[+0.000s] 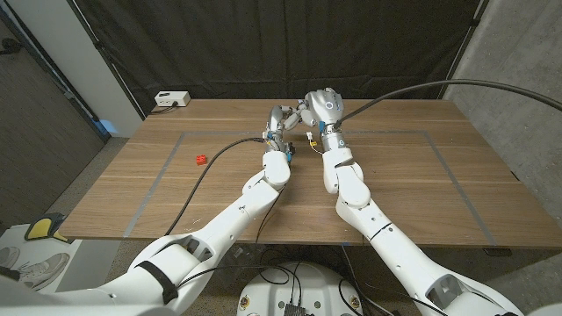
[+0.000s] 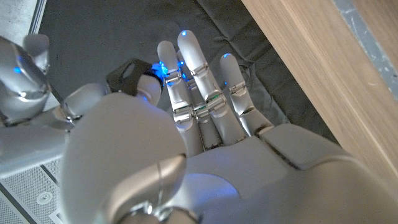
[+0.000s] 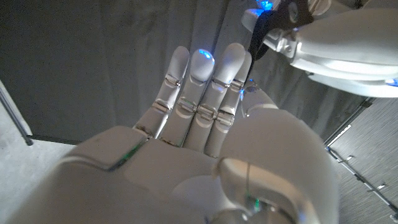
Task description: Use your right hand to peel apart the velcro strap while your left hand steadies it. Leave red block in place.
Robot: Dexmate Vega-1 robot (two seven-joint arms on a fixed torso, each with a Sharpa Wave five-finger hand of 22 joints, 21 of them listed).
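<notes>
Head view: both hands raised together above the far middle of the surface, left hand and right hand nearly touching, red block well apart on the robot's left, alone on the wood. Left wrist view: velcro strap a dark loop at the thumb side of the left hand, apparently pinched there; other fingers straight and close together. Right wrist view: strap a dark strip hanging beside the right hand's fingers, which look extended, side by side.

Best done, by judgement, with the left pinch firm and steady, the right taking only the free tab and drawing slowly away, high above the block.

Hard to make out: whether the right hand actually holds the strap; the seam between the layers; how much is already parted.
</notes>
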